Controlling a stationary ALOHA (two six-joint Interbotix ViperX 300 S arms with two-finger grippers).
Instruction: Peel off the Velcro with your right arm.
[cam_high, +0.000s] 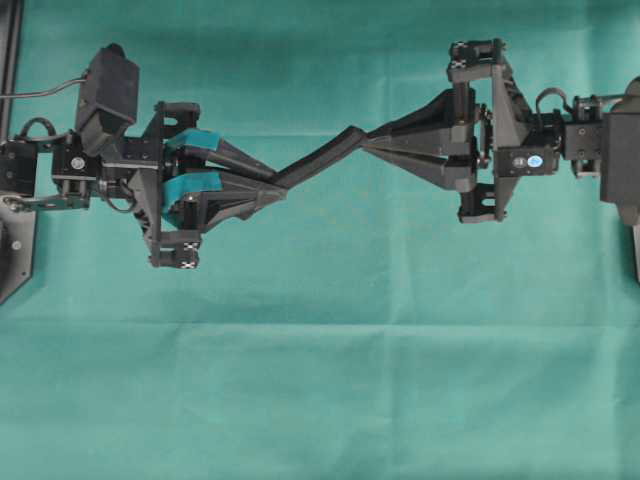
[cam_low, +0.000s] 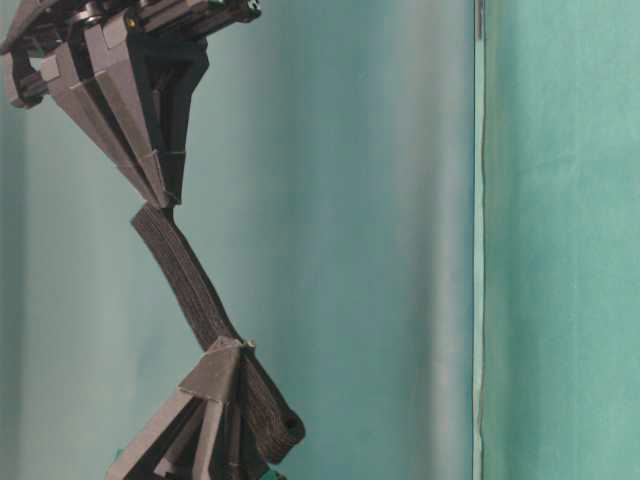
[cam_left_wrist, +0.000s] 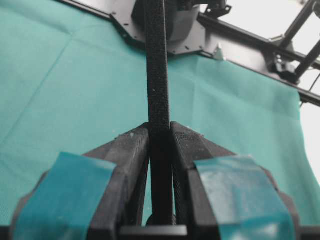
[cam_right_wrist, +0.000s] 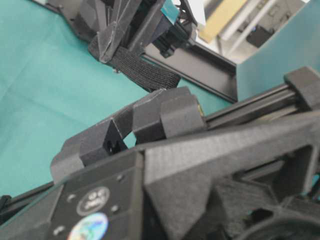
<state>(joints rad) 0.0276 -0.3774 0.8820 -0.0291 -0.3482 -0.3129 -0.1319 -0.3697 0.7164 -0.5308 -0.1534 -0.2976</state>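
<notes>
The Velcro (cam_high: 320, 160), a narrow black strip, hangs stretched above the green cloth between both grippers. My left gripper (cam_high: 280, 183), the one with teal-taped fingers, is shut on its left part. In the left wrist view the Velcro (cam_left_wrist: 157, 75) runs straight up out of the left gripper (cam_left_wrist: 160, 127). The right arm's gripper (cam_high: 365, 141), plain black, is shut on the strip's right end. From table level the right gripper (cam_low: 160, 203) pinches the top of the Velcro (cam_low: 185, 275), and the left gripper (cam_low: 228, 350) clamps it lower down. A short free end (cam_low: 280, 430) sticks out past the left fingers.
Green cloth (cam_high: 320, 380) covers the table. A black frame rail (cam_high: 10, 60) runs along the left edge. A green backdrop with a vertical seam (cam_low: 478, 240) stands behind. Black frame bars (cam_left_wrist: 240, 45) border the cloth's far side.
</notes>
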